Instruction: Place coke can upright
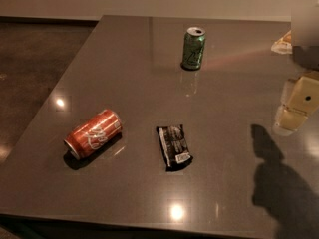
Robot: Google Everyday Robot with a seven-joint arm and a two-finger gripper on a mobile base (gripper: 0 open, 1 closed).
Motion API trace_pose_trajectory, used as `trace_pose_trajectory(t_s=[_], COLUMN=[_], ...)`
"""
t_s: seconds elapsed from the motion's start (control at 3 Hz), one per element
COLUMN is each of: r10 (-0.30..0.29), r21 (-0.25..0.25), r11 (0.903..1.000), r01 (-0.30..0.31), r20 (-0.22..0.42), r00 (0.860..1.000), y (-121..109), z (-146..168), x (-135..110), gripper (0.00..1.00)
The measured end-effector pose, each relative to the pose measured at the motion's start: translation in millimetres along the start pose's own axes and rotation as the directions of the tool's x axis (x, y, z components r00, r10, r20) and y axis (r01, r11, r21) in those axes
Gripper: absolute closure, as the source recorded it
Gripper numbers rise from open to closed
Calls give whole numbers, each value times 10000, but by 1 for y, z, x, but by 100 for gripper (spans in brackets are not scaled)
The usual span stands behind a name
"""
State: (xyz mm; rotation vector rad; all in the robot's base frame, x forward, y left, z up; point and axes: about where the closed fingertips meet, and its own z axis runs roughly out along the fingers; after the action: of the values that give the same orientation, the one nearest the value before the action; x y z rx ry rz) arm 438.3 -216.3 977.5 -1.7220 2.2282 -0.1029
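Observation:
The coke can (pixel 93 133), red-orange with white script and silver ends, lies on its side on the dark table (pixel 149 83) at the front left. Its length runs from front left to back right. My gripper (pixel 295 114), cream-coloured, hangs above the table at the right edge of the view, far to the right of the can. It holds nothing that I can see. Its shadow falls on the table in front of it.
A green soda can (pixel 193 48) stands upright at the back middle. A black snack packet (pixel 174 147) lies flat to the right of the coke can. My pale gripper hangs at the far right. The table's left and front edges drop to the floor.

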Motion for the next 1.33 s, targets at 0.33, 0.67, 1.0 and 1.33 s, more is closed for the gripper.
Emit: trace_pose_trajectory(t_s=[0.33,0.67,1.0,1.33], r10=[-14,-765,-2032,-3345], r21=[20,-196,-405,-481], r11=[10000,9968,9769,9361], r01=[14,776,2096,3485], r20=[10,525,1245,1851], r00=[10000,9957,9712,9240], y=[0,-6,-9,-4], z=[0,5,20,34], x=[-1,-34,-89,-142], gripper=[0,0,0,0])
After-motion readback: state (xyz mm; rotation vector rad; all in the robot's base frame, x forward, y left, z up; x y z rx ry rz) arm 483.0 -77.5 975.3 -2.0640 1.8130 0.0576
